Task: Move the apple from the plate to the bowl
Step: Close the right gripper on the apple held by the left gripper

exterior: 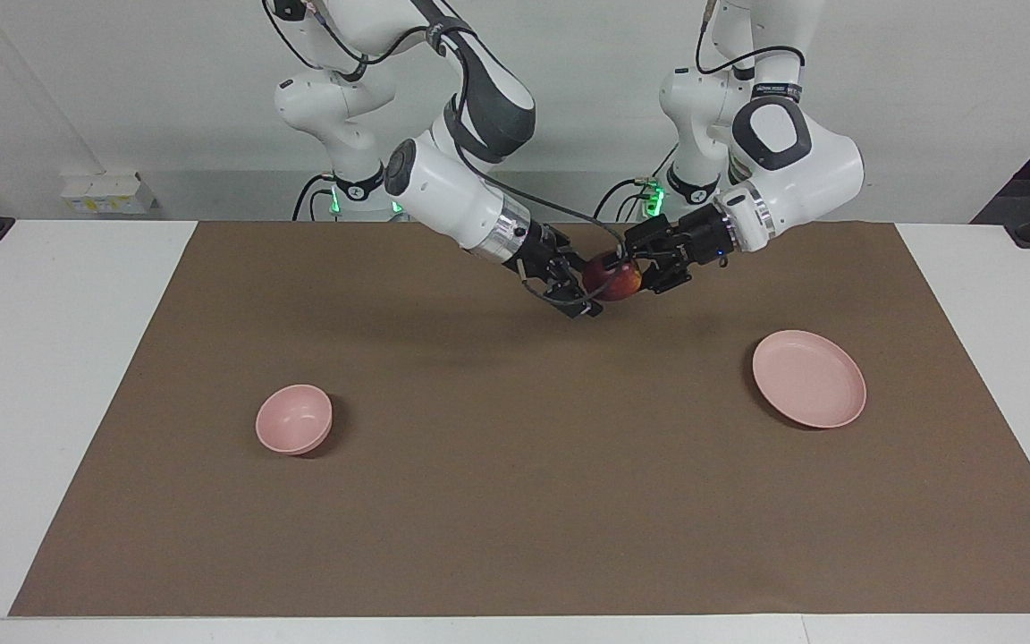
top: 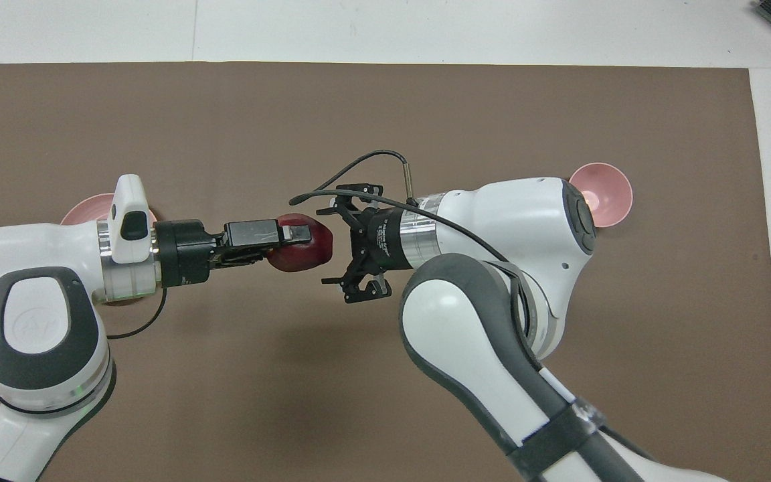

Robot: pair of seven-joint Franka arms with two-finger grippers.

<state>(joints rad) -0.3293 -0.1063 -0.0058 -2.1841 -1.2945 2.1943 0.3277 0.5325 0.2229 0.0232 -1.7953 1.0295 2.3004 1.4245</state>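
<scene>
while the left claw (top: 292, 235) grips it in the air, the dark red apple (top: 308, 248) faces the spread right claw (top: 349, 248).

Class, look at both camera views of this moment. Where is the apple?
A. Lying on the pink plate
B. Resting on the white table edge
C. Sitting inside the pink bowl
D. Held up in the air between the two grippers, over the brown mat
D: the apple hangs above the brown mat, clamped by the left gripper with the right gripper meeting it, while the plate and the bowl both lie bare.
</scene>
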